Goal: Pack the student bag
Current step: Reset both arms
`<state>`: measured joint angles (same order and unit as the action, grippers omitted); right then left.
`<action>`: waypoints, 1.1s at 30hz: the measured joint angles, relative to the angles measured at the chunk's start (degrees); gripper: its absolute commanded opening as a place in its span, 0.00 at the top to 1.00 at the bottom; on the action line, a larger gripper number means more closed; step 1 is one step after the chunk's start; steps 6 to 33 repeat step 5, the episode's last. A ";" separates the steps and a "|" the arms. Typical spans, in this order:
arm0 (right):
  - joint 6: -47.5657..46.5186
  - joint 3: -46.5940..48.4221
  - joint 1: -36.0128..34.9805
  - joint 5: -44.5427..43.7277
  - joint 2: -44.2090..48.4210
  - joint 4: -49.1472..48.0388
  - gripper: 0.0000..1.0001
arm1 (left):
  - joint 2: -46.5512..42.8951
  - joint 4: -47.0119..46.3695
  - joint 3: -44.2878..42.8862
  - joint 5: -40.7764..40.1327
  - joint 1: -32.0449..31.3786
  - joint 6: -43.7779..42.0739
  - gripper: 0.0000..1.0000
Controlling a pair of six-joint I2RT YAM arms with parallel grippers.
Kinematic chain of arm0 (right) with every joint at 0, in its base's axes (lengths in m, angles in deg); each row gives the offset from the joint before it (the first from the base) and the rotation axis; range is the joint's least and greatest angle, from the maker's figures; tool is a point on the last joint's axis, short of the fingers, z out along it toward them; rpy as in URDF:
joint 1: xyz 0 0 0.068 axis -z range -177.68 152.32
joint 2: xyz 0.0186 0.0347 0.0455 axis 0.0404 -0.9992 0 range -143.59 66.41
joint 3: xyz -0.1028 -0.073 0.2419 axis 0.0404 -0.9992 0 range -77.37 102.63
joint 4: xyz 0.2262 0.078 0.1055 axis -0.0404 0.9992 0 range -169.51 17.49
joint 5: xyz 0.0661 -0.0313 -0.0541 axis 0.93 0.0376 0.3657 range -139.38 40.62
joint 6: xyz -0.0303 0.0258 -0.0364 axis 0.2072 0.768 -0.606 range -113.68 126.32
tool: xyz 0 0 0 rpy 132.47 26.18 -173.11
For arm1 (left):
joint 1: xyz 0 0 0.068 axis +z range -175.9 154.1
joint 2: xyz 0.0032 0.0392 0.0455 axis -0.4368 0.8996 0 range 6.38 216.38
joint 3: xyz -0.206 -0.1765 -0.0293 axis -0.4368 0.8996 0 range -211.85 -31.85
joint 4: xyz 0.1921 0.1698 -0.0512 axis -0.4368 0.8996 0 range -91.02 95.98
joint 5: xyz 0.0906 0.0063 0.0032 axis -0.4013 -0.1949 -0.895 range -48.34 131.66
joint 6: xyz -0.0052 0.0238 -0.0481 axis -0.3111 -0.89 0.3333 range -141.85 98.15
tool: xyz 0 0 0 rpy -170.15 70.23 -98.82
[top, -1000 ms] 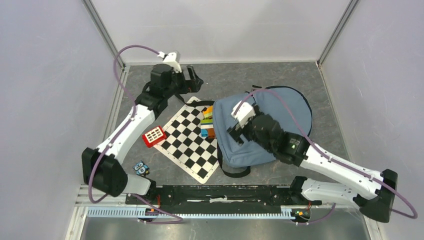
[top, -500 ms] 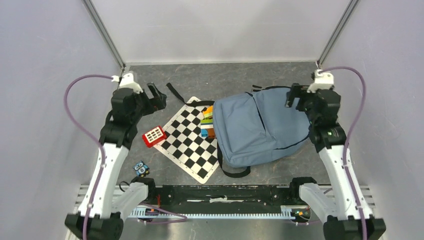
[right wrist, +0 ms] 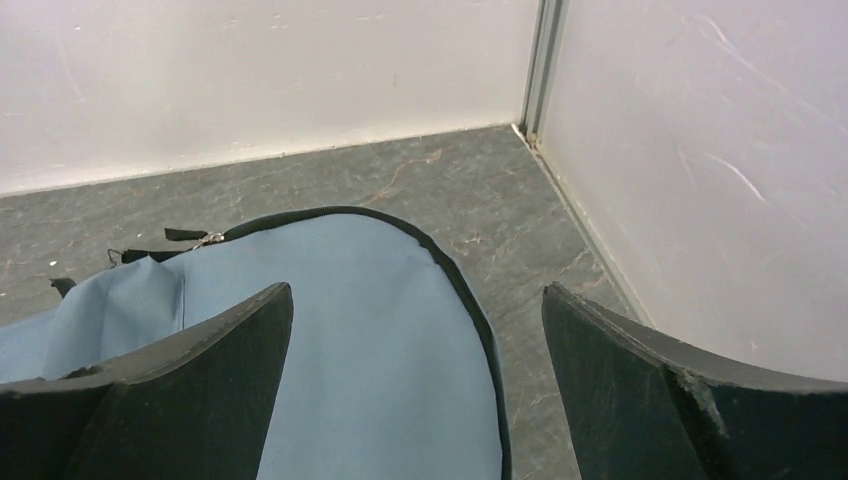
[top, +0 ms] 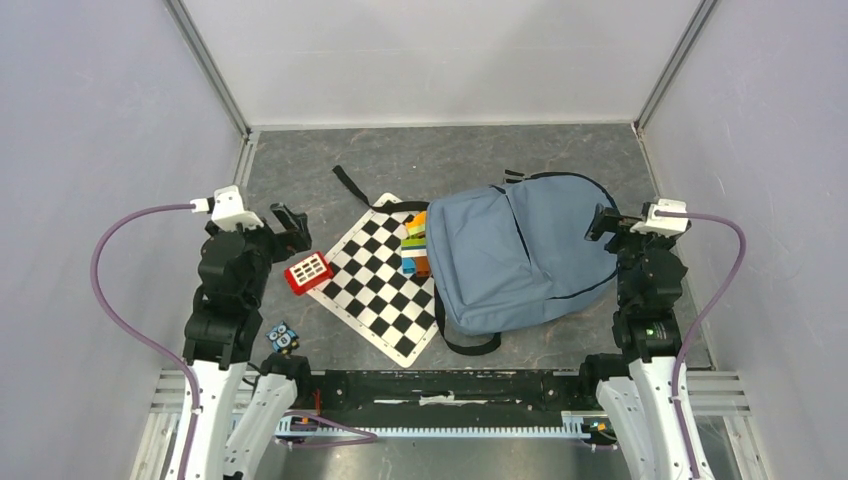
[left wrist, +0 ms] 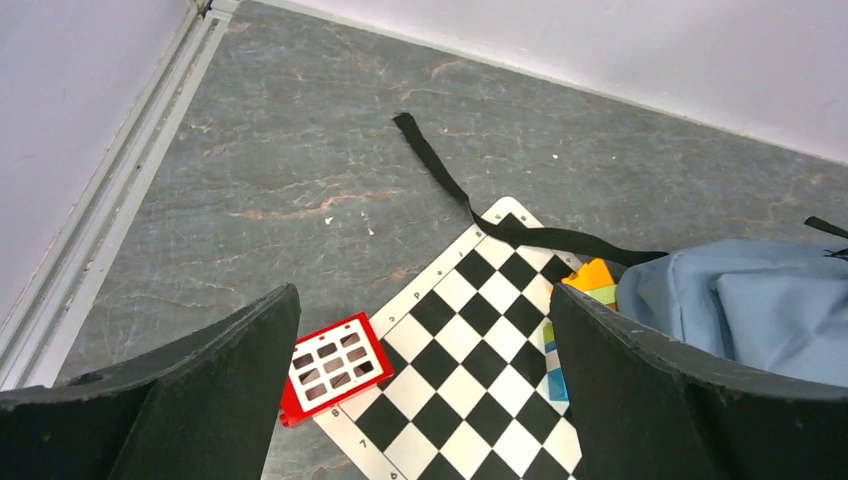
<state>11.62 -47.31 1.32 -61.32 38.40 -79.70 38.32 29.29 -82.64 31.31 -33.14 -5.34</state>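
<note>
The student bag [top: 530, 255], grey-blue with black trim, lies flat right of centre; it also shows in the left wrist view as the bag [left wrist: 760, 310] and in the right wrist view as the bag [right wrist: 340, 330]. Its left edge rests on a chessboard [top: 385, 285]. My left gripper [top: 289, 225] hangs open above the floor near a red tile [top: 308, 271], holding nothing. Raised beside the bag's right edge, my right gripper [top: 603, 222] is open and empty. In the wrist views the left gripper [left wrist: 422, 300] and right gripper [right wrist: 416, 292] stand wide apart.
Coloured blocks [top: 415, 245] lie on the board against the bag's left edge. A black strap [top: 350, 187] runs across the floor behind the board. A small owl-print item [top: 282, 338] sits near the left arm's base. Walls close in on three sides.
Both arms have drawn back toward their bases: the left from the far left of the table, the right from on top of the bag. Both grippers stayed open.
</note>
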 measured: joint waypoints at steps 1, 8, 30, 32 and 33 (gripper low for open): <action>-0.50 0.00 0.00 -0.17 0.00 -0.66 0.02 | 0.11 0.04 0.20 -0.26 0.00 -0.11 0.00; -2.34 0.00 0.00 -0.83 -0.04 -2.34 0.02 | 0.09 0.07 0.70 -1.14 -0.02 -0.37 0.00; -2.34 0.00 0.00 -0.83 -0.04 -2.34 0.02 | 0.09 0.07 0.70 -1.14 -0.02 -0.37 0.00; -2.34 0.00 0.00 -0.83 -0.04 -2.34 0.02 | 0.09 0.07 0.70 -1.14 -0.02 -0.37 0.00; -2.34 0.00 0.00 -0.83 -0.04 -2.34 0.02 | 0.09 0.07 0.70 -1.14 -0.02 -0.37 0.00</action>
